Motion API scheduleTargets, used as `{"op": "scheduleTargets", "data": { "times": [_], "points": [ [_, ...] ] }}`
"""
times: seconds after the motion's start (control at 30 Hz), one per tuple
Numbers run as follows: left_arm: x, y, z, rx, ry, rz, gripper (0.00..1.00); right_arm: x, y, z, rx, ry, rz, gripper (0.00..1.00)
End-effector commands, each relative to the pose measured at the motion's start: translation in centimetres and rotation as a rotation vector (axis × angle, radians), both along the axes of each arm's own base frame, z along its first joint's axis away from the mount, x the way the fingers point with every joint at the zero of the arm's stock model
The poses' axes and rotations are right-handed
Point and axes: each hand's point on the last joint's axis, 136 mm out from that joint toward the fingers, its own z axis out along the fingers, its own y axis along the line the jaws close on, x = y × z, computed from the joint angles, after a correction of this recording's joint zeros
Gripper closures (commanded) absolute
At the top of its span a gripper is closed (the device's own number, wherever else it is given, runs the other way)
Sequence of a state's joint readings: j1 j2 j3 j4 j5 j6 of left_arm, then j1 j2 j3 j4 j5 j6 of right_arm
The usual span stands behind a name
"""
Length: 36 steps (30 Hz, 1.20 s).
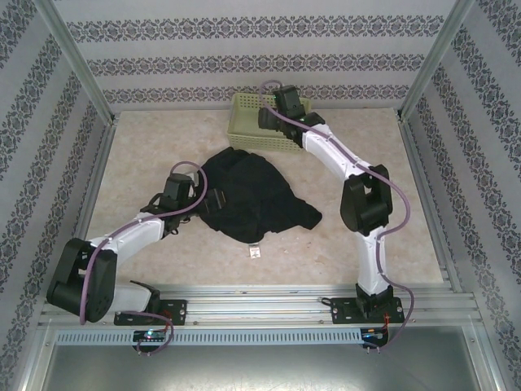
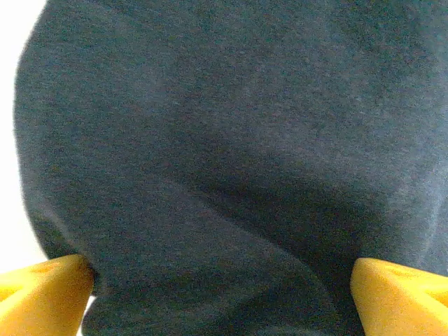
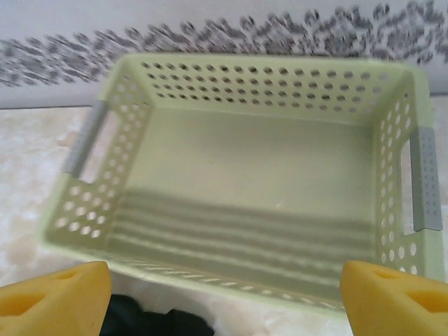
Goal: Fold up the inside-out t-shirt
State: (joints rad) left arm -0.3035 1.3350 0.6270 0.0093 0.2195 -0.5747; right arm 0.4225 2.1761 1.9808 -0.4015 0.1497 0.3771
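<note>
The inside-out t-shirt (image 1: pixel 248 195) is a crumpled black heap in the middle of the table, with its small white tag (image 1: pixel 255 252) at the near edge. My left gripper (image 1: pixel 210 199) is at the heap's left side. In the left wrist view it (image 2: pixel 220 301) stands open, its yellow fingertips (image 2: pixel 42 294) wide apart and the dark fabric (image 2: pixel 224 140) close in front and between them. My right gripper (image 1: pixel 273 118) hangs open over the near rim of the basket. In the right wrist view nothing is between its yellow fingers (image 3: pixel 395 301), and a bit of the black shirt (image 3: pixel 147 318) lies below.
The pale green perforated basket (image 1: pixel 244 122) stands at the back of the table against the patterned wall, and the right wrist view shows nothing inside its walls (image 3: pixel 266 84). Patterned side walls and metal posts close in the table on the left and right.
</note>
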Motion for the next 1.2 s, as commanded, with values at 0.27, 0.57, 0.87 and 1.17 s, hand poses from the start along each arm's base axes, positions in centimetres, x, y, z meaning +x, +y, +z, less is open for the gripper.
{"op": "scheduleTargets", "data": {
  "times": [0.27, 0.57, 0.87, 1.17],
  "points": [
    [0.7, -1.6, -0.3, 0.018, -0.018, -0.076, 0.17, 2.6, -3.6, -7.7, 0.065, 0.233, -0.121, 0.15],
    [0.7, -1.4, -0.5, 0.048, -0.019, -0.089, 0.22, 3.8, -7.5, -10.5, 0.045, 0.289, -0.213, 0.15],
    [0.6, -1.2, -0.6, 0.049, -0.034, -0.082, 0.24, 2.7, -18.1, -10.3, -0.047, 0.297, -0.459, 0.14],
    [0.6, -1.4, -1.1, 0.047, -0.026, -0.089, 0.27, -0.5, -29.0, -10.5, -0.059, 0.34, -0.646, 0.13]
  ]
}}
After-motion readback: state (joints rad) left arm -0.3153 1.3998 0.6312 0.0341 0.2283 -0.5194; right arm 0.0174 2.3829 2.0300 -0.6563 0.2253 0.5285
